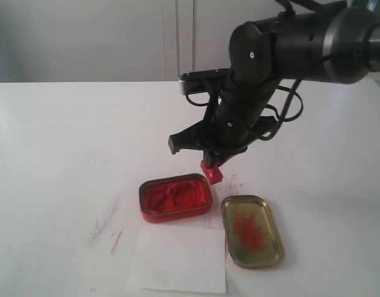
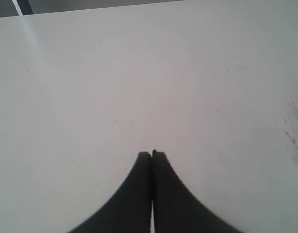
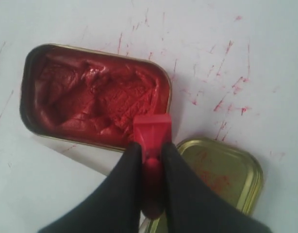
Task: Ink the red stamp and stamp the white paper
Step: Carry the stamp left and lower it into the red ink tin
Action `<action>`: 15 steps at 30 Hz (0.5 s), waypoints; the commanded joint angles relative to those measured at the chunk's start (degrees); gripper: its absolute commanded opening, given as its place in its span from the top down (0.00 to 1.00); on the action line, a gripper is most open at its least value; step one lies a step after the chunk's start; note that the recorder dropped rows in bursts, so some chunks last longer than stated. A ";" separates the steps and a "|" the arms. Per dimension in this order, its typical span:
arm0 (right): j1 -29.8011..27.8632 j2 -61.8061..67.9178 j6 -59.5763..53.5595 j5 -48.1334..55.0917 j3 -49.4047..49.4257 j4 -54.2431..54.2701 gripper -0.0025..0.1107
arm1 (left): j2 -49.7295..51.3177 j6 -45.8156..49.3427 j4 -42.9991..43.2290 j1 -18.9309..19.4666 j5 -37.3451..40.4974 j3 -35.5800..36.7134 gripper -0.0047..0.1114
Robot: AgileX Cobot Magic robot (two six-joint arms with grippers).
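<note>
Paper [image 1: 177, 267] appears in the exterior and right wrist views; right end effector [image 3: 151, 148] clamps red stamp [image 3: 152, 127], left end effector [image 2: 152, 154] pressed closed.

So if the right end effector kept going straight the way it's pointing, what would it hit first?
Probably the open ink tin: the red stamp in the right end effector hangs over the tin's corner beside the lid, so rim or paste just inside comes first. Depth is unclear.
</note>
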 commanded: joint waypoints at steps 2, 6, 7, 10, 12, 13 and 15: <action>0.20 4.65 -3.53 2.69 -6.03 1.64 0.98 | -0.28 0.00 -0.07 -0.32 0.04 0.27 0.96; 0.20 7.50 -5.83 4.10 -8.96 5.30 0.98 | -0.28 0.00 -0.07 -0.32 0.04 0.27 0.96; 0.20 8.18 -6.40 4.39 -9.55 6.02 0.98 | -0.28 0.00 -0.07 -0.32 0.04 0.27 0.96; 0.20 9.92 -7.17 5.34 -10.47 7.71 0.98 | -0.28 0.00 -0.07 -0.32 0.04 0.27 0.96; 0.20 10.84 -7.63 5.50 -10.47 8.26 0.98 | -0.28 0.00 -0.07 -0.32 0.04 0.27 0.96; 0.20 11.22 -7.63 5.64 -10.47 8.26 0.98 | -0.28 0.00 -0.07 -0.32 0.04 0.27 0.96; 0.20 11.77 -7.63 5.53 -10.47 8.41 0.98 | -0.28 0.00 -0.07 -0.32 0.04 0.27 0.96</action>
